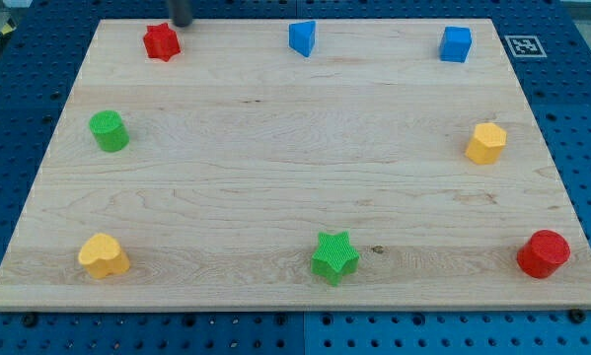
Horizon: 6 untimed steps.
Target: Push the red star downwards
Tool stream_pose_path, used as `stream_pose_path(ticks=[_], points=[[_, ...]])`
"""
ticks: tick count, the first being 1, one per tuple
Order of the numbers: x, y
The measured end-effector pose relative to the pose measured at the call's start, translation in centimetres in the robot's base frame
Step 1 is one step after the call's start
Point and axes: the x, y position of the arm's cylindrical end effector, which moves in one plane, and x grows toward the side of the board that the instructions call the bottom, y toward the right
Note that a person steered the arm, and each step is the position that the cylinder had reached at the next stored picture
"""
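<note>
- We find the red star (pixel 161 41) near the board's top-left corner, lying flat on the wood, close to the top edge.
- My tip (pixel 181 24) stands just above and to the view's right of the star — near it, though we cannot tell whether they touch. Only the rod's short lower end shows, coming in from the view's top.
- We carry no claw, so there is nothing released or clenched; the rod grasps nothing.
- Along the same top edge, well apart from the star, sits a blue block (pixel 302 37) of roughly wedge-like shape near the middle, and a blue cube (pixel 455 43) towards the right.
- Below the star, by the left edge, stands a green cylinder (pixel 109 130).
- Further down, in the bottom-left corner, lies a yellow heart-like block (pixel 103 255).
- A green star (pixel 333 256) rests near the middle of the bottom edge.
- On the right side we see a yellow hexagonal block (pixel 485 143) by the edge and a red cylinder (pixel 543 253) at the bottom-right corner.
- The wooden board (pixel 275 158) lies on a blue perforated table (pixel 581 118) — a small black-and-white marker (pixel 523 45) sits off its top-right corner.
</note>
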Motion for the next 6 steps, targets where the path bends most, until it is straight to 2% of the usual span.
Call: stream_pose_path(ticks=[1, 5, 6], points=[[0.1, -4.4], [9.0, 4.0], [9.0, 1.9]])
